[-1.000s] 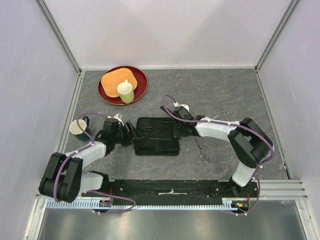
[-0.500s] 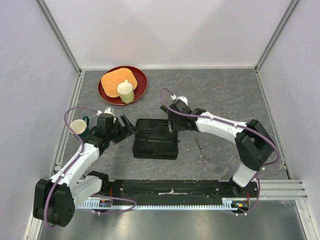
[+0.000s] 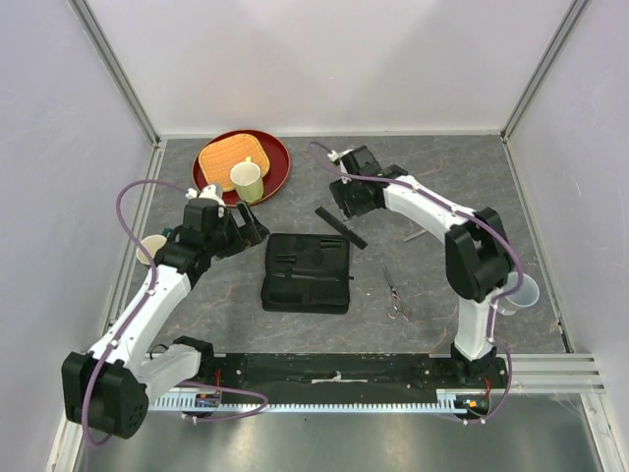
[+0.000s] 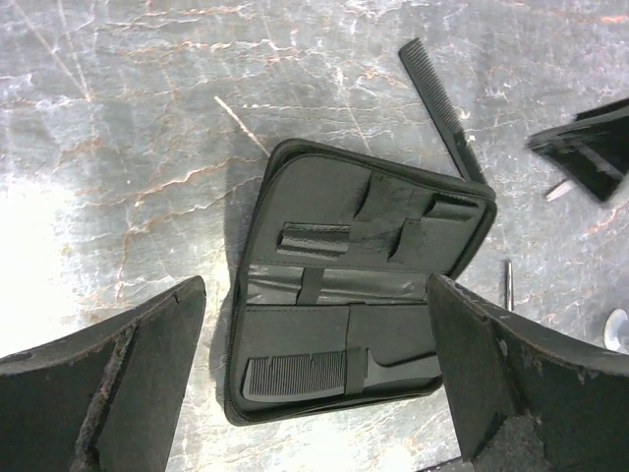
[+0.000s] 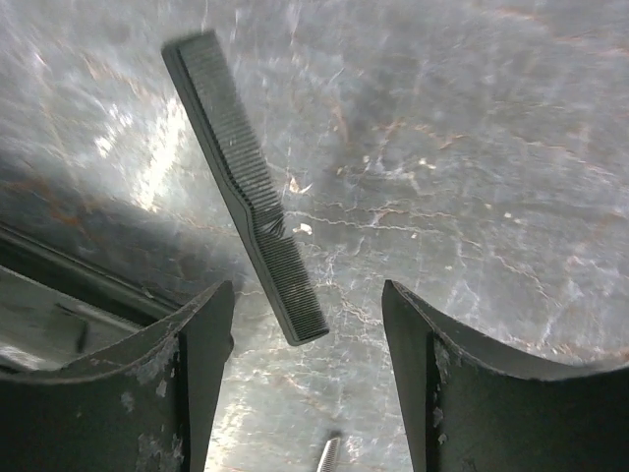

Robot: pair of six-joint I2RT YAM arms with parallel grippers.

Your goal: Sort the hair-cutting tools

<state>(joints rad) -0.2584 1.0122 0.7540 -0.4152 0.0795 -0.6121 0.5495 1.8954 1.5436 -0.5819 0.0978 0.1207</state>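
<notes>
The black zip case [image 3: 307,273] lies open at the table's middle. The handled comb [image 4: 314,374] is tucked under a strap in its near half. The straight comb [image 3: 341,227] lies on the table by the case's far right corner; it also shows in the left wrist view [image 4: 442,108] and the right wrist view [image 5: 246,187]. One pair of scissors [image 3: 395,295] lies right of the case; a second [image 3: 415,235] shows partly under the right arm. My left gripper [image 3: 251,221] is open and empty above the case's left. My right gripper [image 3: 351,204] is open and empty just behind the straight comb.
A red plate [image 3: 280,172] with an orange pad and a pale cup [image 3: 247,180] stands at the back left. A teal mug [image 3: 152,248] stands at the left edge. A clear cup [image 3: 521,292] stands at the right. Walls enclose the table.
Both grippers have drawn away from the case, the left to the back left, the right to the back. The straight comb now lies on the table beside the case.
</notes>
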